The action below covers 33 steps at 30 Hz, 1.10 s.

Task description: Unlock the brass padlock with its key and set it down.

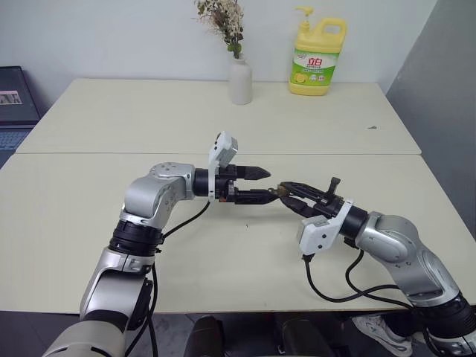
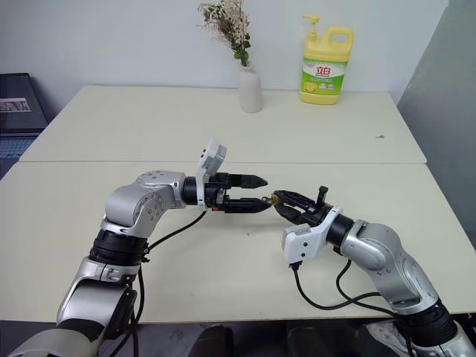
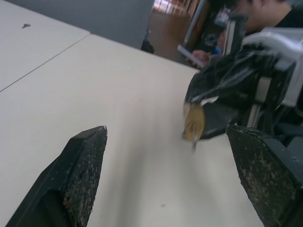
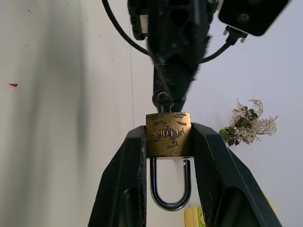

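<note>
Padlock (image 4: pixel 168 135) clenched in right tool (image 4: pixel 168 156) above desk (image 1: pixel 223 126), shackle open, key (image 4: pixel 162 100) in keyhole toward released left tool (image 1: pixel 260 184) just left; right arm holds it for set-down.

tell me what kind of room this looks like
Probably an office or lab workroom rather than a home. Two plain cream rectangular tables are pushed together against a bare white wall, a dark laptop sits at the side, and a person is working in the background of the left wrist view.
</note>
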{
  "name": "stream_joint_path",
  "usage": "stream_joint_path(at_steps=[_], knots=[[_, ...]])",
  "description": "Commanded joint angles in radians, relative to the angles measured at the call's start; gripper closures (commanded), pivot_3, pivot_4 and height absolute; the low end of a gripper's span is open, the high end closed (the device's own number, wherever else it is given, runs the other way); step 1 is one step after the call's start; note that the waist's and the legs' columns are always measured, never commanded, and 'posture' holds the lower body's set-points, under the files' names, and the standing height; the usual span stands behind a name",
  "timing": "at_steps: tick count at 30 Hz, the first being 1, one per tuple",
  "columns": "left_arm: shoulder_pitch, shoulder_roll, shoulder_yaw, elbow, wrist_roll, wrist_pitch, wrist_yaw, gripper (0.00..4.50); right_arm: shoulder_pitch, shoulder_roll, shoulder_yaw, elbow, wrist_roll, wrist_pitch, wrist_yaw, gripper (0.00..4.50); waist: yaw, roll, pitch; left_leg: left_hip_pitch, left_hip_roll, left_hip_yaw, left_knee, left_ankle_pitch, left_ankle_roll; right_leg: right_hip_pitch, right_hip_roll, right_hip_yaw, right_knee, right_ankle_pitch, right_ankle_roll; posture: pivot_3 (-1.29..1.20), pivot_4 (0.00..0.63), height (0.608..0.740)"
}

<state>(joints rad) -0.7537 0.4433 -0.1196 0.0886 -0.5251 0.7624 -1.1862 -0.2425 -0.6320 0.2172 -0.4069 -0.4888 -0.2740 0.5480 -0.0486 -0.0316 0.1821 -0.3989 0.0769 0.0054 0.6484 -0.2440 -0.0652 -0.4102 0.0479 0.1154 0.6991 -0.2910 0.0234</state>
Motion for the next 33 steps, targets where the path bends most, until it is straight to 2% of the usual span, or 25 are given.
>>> stream_joint_path(at_steps=[1, 16, 20, 30, 33], knots=[[-0.019, 0.001, 0.013, -0.043, -0.032, 0.025, 0.009, 0.28, -0.01, 0.003, -0.01, -0.034, 0.015, -0.012, 0.003, 3.56, 0.0, 0.0, 0.0, 0.0, 0.0, 0.0, 0.0, 0.0, 0.0, 0.0, 0.0, 0.0, 0.0, 0.0, 0.0, 0.0, 0.15, 0.74], [-0.024, -0.013, -0.04, -0.036, -0.014, 0.002, -0.007, 0.28, -0.015, 0.018, -0.009, -0.044, 0.021, -0.022, 0.012, 3.56, 0.001, 0.0, 0.0, 0.0, 0.0, 0.0, 0.0, 0.0, 0.0, 0.0, 0.0, 0.0, 0.0, 0.0, 0.0, 0.0, 0.15, 0.74], [-0.031, -0.012, -0.04, -0.016, -0.007, -0.006, -0.014, 1.15, -0.013, 0.019, -0.009, -0.049, 0.022, -0.022, 0.015, 3.56, 0.001, 0.0, 0.0, 0.0, 0.0, 0.0, 0.0, 0.0, 0.0, 0.0, 0.0, 0.0, 0.0, 0.0, 0.0, 0.0, 0.15, 0.74], [-0.026, -0.007, -0.045, -0.02, -0.009, -0.005, -0.03, 4.3, -0.016, 0.022, -0.007, -0.051, 0.026, -0.026, 0.018, 3.56, 0.001, 0.0, 0.0, 0.0, 0.0, 0.0, 0.0, 0.0, 0.0, 0.0, 0.0, 0.0, 0.0, 0.0, 0.0, 0.0, 0.15, 0.74], [-0.024, -0.009, -0.043, -0.021, -0.009, -0.005, -0.03, 4.34, -0.019, 0.024, -0.005, -0.05, 0.028, -0.027, 0.018, 3.56, 0.001, 0.0, 0.0, 0.0, 0.0, 0.0, 0.0, 0.0, 0.0, 0.0, 0.0, 0.0, 0.0, 0.0, 0.0, 0.0, 0.15, 0.74]])
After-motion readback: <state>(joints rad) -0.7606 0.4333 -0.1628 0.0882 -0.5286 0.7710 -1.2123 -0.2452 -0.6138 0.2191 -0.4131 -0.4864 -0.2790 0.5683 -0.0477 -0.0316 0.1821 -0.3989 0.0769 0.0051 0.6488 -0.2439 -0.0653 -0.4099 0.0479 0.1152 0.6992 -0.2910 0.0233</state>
